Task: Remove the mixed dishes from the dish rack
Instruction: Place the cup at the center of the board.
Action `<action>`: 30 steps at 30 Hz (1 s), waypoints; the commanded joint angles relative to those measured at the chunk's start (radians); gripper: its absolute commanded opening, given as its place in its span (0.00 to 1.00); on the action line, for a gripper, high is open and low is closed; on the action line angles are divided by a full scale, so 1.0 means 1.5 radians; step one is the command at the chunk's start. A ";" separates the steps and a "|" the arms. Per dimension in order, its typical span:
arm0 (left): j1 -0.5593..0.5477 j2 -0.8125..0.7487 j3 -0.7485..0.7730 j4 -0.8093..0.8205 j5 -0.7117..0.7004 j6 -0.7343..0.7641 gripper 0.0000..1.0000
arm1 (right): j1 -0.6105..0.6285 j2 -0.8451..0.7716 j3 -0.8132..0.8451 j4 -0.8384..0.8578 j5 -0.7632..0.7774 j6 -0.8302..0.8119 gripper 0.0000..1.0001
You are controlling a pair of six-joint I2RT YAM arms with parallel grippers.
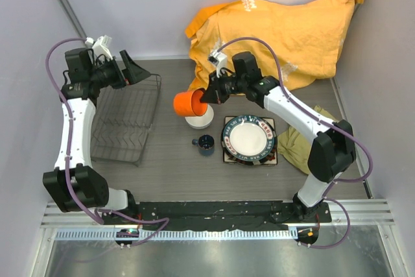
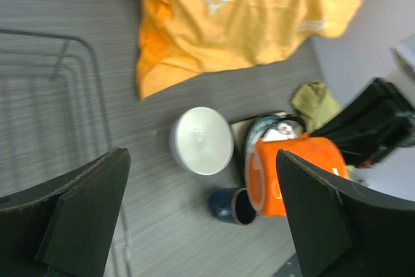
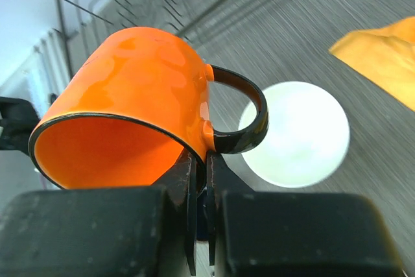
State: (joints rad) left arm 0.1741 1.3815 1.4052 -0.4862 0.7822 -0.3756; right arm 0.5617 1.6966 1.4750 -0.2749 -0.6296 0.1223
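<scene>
My right gripper (image 1: 206,95) (image 3: 206,160) is shut on the rim of the orange mug (image 1: 187,103) (image 3: 142,82), beside its dark handle. The mug hangs tilted in the air just above the white bowl (image 1: 200,116) (image 3: 298,134). A small dark blue cup (image 1: 206,144) (image 2: 233,205) stands upright in front of the bowl. To the right, the round dark-rimmed plate (image 1: 249,138) rests on a square plate (image 1: 272,159). The dish rack (image 1: 126,121) (image 2: 71,89) holds no dishes. My left gripper (image 1: 133,69) (image 2: 201,218) hovers open over the rack's far right corner.
A crumpled yellow cloth (image 1: 279,30) (image 2: 246,11) lies at the back right, close behind the bowl. An olive green cloth (image 1: 298,141) sits right of the plates, under my right arm. Grey walls close off the table's sides and back.
</scene>
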 commanded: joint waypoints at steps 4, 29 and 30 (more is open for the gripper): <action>0.005 0.011 0.050 -0.135 -0.158 0.147 1.00 | 0.055 0.029 0.124 -0.151 0.108 -0.124 0.01; 0.005 0.018 0.048 -0.204 -0.283 0.285 1.00 | 0.176 0.225 0.344 -0.391 0.215 -0.215 0.01; 0.005 0.017 0.047 -0.204 -0.284 0.288 1.00 | 0.179 0.231 0.348 -0.396 0.217 -0.216 0.01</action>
State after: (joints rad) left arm 0.1749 1.4101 1.4612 -0.7872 0.3744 0.0139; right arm 0.8051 2.0373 1.9106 -0.8436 -0.2993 -0.1860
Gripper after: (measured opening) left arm 0.996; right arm 0.070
